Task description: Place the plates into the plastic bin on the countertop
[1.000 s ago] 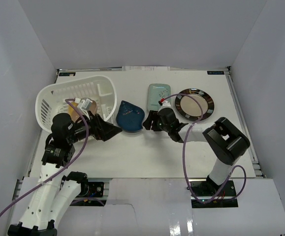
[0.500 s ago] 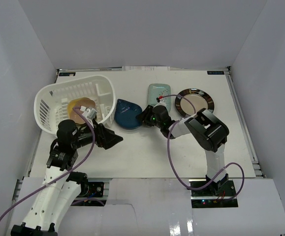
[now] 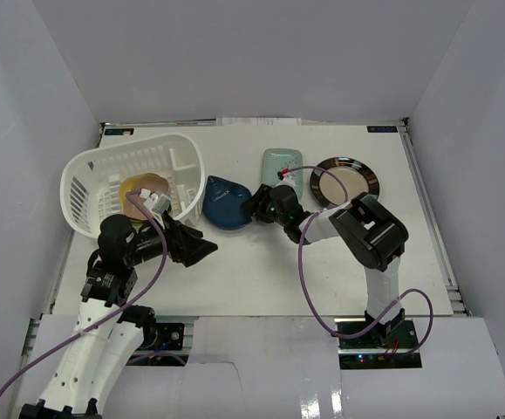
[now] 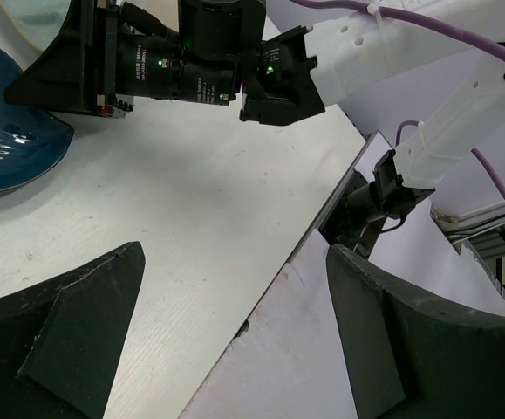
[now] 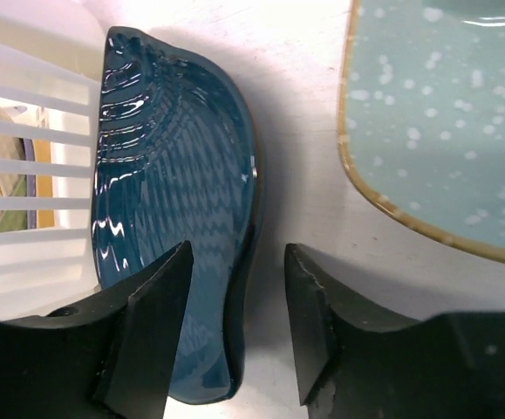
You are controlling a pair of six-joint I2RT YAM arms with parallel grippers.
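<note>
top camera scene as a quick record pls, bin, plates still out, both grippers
bin: white slotted basket, left side, plates inside, count unclear
plates out: dark blue leaf plate, teal rectangular plate, round black-rimmed plate
left gripper: open, empty, over bare table
right gripper: open, straddling dark blue leaf plate rim

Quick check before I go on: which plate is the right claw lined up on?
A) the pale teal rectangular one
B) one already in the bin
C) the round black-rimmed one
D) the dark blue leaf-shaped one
D: in the right wrist view the right claw straddles the edge of the dark blue leaf-shaped plate, its jaws apart, while the pale teal plate lies off to one side.
</note>
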